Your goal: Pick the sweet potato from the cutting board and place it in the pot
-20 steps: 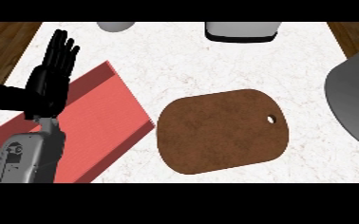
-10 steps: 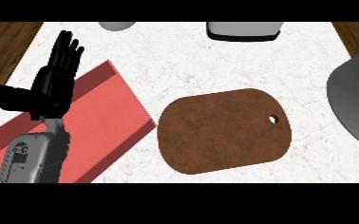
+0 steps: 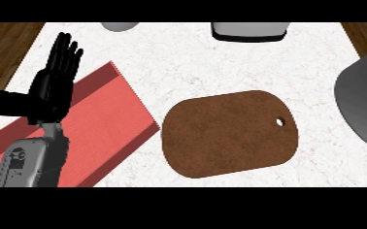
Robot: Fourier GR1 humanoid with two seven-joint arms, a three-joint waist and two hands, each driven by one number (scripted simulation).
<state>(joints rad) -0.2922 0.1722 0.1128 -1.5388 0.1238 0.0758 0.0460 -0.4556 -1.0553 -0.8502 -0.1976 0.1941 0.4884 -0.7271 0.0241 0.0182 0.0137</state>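
In the head view, our left hand (image 3: 52, 85) rests at the left edge, fingers straight and spread upward, over a red tray (image 3: 108, 116). The brown cutting board (image 3: 229, 133) lies well apart to its right on the white counter (image 3: 193, 63). We cannot see a sweet potato on it. A grey pot (image 3: 353, 102) shows at the right edge.

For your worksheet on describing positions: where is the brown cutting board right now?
In the head view, the cutting board lies flat on the white counter, right of centre, between the red tray and the grey pot.
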